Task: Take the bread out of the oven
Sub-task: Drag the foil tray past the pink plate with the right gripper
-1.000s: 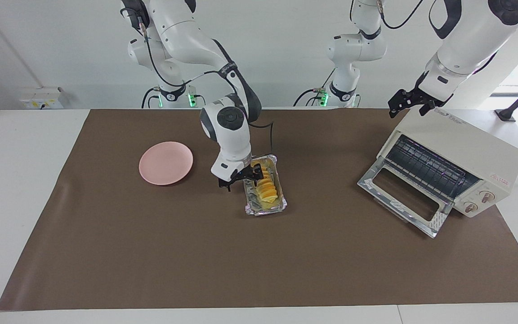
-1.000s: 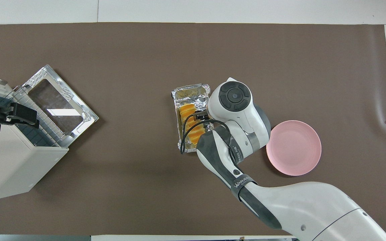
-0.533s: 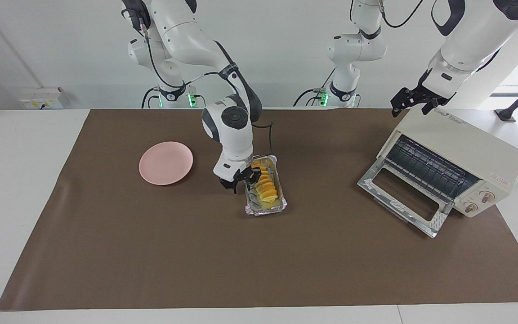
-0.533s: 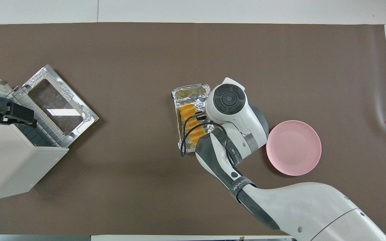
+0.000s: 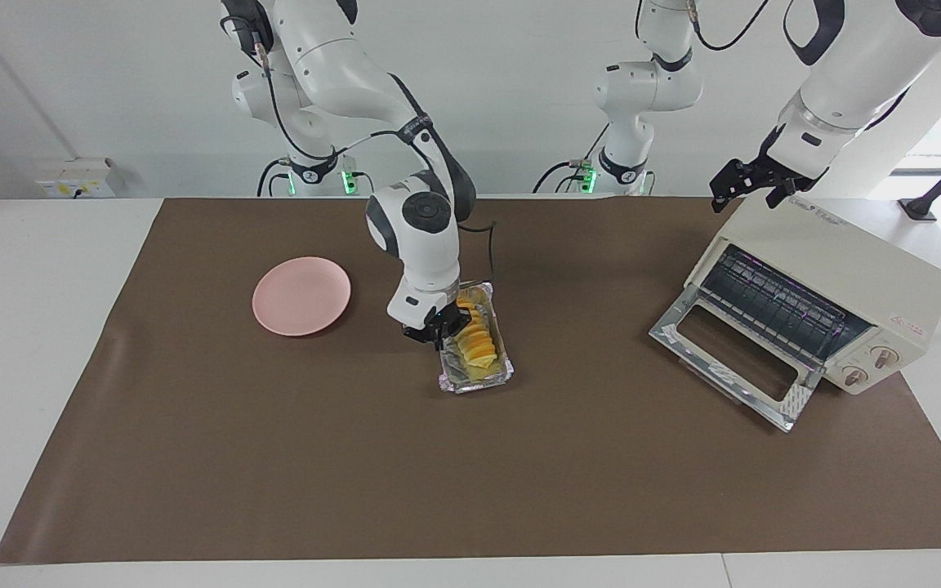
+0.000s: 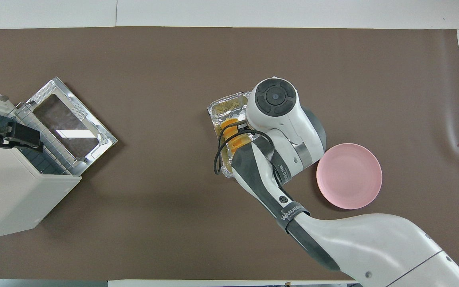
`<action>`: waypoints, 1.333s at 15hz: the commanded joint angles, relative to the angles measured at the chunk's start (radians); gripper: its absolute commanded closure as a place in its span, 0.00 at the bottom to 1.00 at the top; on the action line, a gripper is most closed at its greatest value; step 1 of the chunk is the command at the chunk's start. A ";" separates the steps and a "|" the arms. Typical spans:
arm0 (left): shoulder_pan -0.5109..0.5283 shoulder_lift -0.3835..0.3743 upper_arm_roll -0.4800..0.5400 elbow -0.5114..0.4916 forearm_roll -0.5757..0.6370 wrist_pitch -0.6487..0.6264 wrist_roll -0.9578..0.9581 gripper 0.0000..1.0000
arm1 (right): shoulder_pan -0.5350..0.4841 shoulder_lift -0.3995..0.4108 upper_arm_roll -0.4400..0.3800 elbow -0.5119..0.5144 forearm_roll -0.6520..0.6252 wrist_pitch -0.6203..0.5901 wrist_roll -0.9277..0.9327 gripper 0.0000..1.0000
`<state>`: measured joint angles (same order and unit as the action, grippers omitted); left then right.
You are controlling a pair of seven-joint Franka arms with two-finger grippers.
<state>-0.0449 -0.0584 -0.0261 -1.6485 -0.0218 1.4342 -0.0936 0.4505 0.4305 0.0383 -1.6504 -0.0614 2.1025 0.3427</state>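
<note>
- Looking at the facing view first: the small golden-yellow ridged loaf of bread (image 5: 475,341) sits in a crinkled silver foil tray (image 5: 477,377) out on the brown table mat (image 5: 356,457), roughly mid-table, well apart from the cream-white boxy toaster oven (image 5: 838,286) at the left arm's end. So the bread isn't in the oven at all.
- Oven's glass drop-down door (image 5: 732,359) is folded down flat, wire rack showing inside.
- The right gripper (image 5: 436,328) is down at the tray, at the rim on the side toward the round pink plate (image 5: 302,295). Its dark fingers blend into the foil, so honestly can't tell if they're pinching the rim or just parted around it.
- The left gripper (image 5: 752,183) hangs over the oven's top edge nearest the robots, that arm just waiting. Can't make out its fingers either.
- Plate is bare, toward the right arm's end, near the tray but not touching.
- Switching to the overhead view: the right arm's big white wrist covers the whole gripper plus a good part of the tray (image 6: 224,109); only a bit of the bread (image 6: 231,133) peeks out next to a looping black cable.
- The oven (image 6: 10,199) is cut off at the picture's edge, with the door (image 6: 66,125) sticking out onto the mat (image 6: 173,219).
- Left gripper (image 6: 10,137) shows as a dark block over the oven's open front, arm mostly out of shot.
- Plate (image 6: 349,175) is just beside the right arm's elbow.
</note>
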 commanded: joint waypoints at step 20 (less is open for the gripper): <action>0.003 -0.028 -0.001 -0.031 0.013 0.018 0.003 0.00 | -0.481 0.094 -0.002 0.129 0.059 -0.057 -0.561 0.00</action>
<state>-0.0449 -0.0584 -0.0261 -1.6485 -0.0218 1.4342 -0.0936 -0.0343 0.5668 0.0307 -1.5201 0.0243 2.1116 -0.2229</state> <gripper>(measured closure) 0.000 0.612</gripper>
